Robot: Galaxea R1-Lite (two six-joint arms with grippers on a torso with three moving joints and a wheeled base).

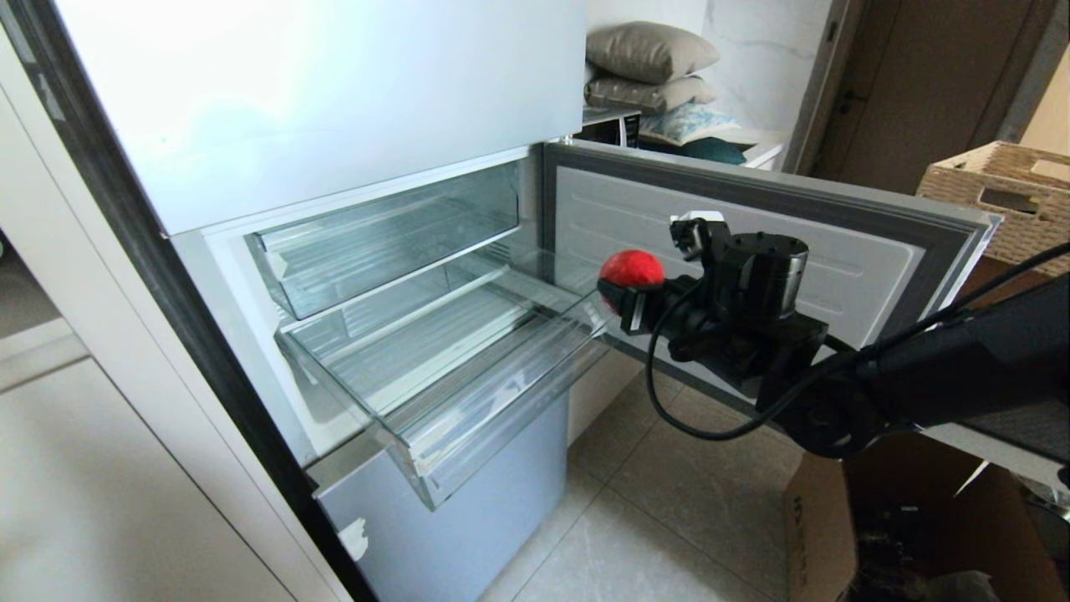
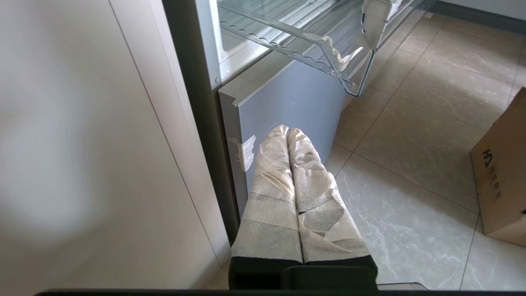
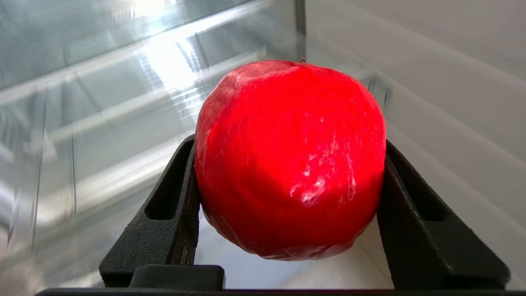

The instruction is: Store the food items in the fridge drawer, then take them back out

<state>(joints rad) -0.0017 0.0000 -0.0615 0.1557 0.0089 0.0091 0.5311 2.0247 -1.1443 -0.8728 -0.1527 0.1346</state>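
My right gripper [image 1: 629, 288] is shut on a smooth, round red apple-like food item [image 1: 632, 269], holding it in the air just right of the pulled-out fridge drawer [image 1: 501, 393]. In the right wrist view the apple [image 3: 289, 160] sits squeezed between the two black fingers [image 3: 172, 209]. The drawer is clear plastic with a ribbed floor and a thick front lip, and nothing lies in it. My left gripper [image 2: 287, 133] hangs low by the fridge's grey lower door, its tape-wrapped fingers shut on nothing.
The shallower clear upper drawer [image 1: 384, 242] sits above, pushed in. The open fridge door [image 1: 752, 251] stands behind my right arm. A cardboard box [image 1: 836, 518] stands on the tiled floor at right, and a wicker basket [image 1: 999, 188] sits further back.
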